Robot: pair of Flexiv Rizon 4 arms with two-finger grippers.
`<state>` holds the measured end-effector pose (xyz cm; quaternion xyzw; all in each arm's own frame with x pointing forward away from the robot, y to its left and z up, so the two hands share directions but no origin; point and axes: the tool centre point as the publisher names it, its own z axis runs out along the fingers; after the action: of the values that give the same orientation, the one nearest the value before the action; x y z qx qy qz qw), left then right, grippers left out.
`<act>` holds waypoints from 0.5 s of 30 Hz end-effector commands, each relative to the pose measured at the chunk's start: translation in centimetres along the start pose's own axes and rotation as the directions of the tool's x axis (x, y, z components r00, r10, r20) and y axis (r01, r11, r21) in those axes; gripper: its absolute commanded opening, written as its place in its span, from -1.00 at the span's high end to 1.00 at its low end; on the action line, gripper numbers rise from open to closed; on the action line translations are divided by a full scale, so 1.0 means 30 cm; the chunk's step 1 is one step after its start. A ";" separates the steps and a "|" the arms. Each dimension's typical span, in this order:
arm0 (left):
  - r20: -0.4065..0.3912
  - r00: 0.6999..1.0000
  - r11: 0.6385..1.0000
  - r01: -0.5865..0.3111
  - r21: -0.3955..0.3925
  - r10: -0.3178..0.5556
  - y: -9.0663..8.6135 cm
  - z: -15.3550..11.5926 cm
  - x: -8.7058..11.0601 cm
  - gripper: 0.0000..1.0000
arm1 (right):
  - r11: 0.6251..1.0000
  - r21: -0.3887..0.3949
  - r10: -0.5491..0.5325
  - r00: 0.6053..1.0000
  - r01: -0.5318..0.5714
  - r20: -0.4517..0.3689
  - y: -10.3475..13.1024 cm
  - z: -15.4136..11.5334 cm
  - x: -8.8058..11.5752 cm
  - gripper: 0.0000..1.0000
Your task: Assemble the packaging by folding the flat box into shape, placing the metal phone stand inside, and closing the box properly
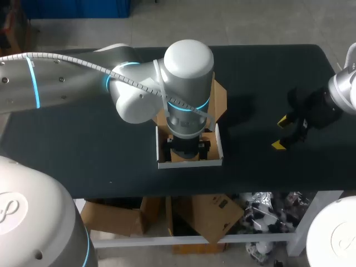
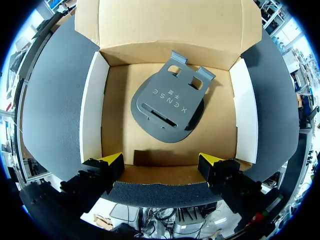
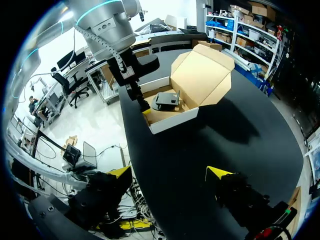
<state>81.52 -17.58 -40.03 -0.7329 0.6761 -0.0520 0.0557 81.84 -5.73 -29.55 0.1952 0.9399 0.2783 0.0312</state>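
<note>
At the middle of the table (image 1: 83,139), close to the robot-side edge, the box (image 1: 189,163) stands folded into shape with its lid open. The outer walls are white and the interior is brown cardboard. The lid flap rises from the far wall and tilts away from the robot.

The phone stand (image 2: 167,107), dark grey metal, lies inside the box on the floor panel, roughly centred. Its slotted upper end points toward the lid hinge.

The left arm (image 1: 189,61) is positioned directly above the box and points downward. The left gripper (image 2: 161,162) has its fingers spread wide and holds nothing. Both yellow tips sit over the near wall of the box, one toward each corner. Whether the tips touch the cardboard cannot be determined.

The right gripper (image 3: 170,173) hangs above bare table surface on the right side, well apart from the box. Its fingers are parted, with nothing between them.
</note>
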 end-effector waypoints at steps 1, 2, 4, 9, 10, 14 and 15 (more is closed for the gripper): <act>-0.004 1.000 1.000 -0.001 0.013 0.001 0.032 -0.013 -0.012 -1.00 | 1.000 -0.003 -0.001 1.000 0.001 0.000 -0.003 -0.004 0.002 -1.00; -0.004 1.000 1.000 -0.001 0.014 0.002 0.035 -0.014 -0.012 -1.00 | 1.000 -0.003 -0.001 1.000 0.001 0.000 -0.003 -0.004 0.002 -1.00; -0.005 1.000 1.000 -0.003 0.016 0.003 0.047 -0.017 -0.011 -1.00 | 1.000 -0.003 -0.001 1.000 0.001 0.000 -0.003 -0.004 0.002 -1.00; -0.008 1.000 1.000 -0.015 0.021 0.015 0.070 -0.021 -0.002 -1.00 | 1.000 -0.003 -0.001 1.000 0.001 0.000 -0.003 -0.004 0.002 -1.00; -0.005 1.000 0.999 -0.022 0.026 0.022 0.075 -0.021 0.000 -1.00 | 1.000 -0.003 -0.001 1.000 0.001 0.000 -0.003 -0.004 0.002 -1.00; 0.002 1.000 0.999 -0.028 0.042 0.028 0.077 -0.020 0.005 -1.00 | 1.000 -0.003 -0.001 1.000 0.001 0.000 -0.003 -0.004 0.002 -1.00; 0.001 1.000 0.999 -0.027 0.042 0.027 0.076 -0.020 0.005 -1.00 | 1.000 -0.003 -0.001 1.000 0.001 0.000 -0.003 -0.004 0.002 -1.00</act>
<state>79.51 -17.70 -39.86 -0.7218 0.6857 -0.0652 0.0669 81.84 -5.73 -29.55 0.1952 0.9399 0.2784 0.0312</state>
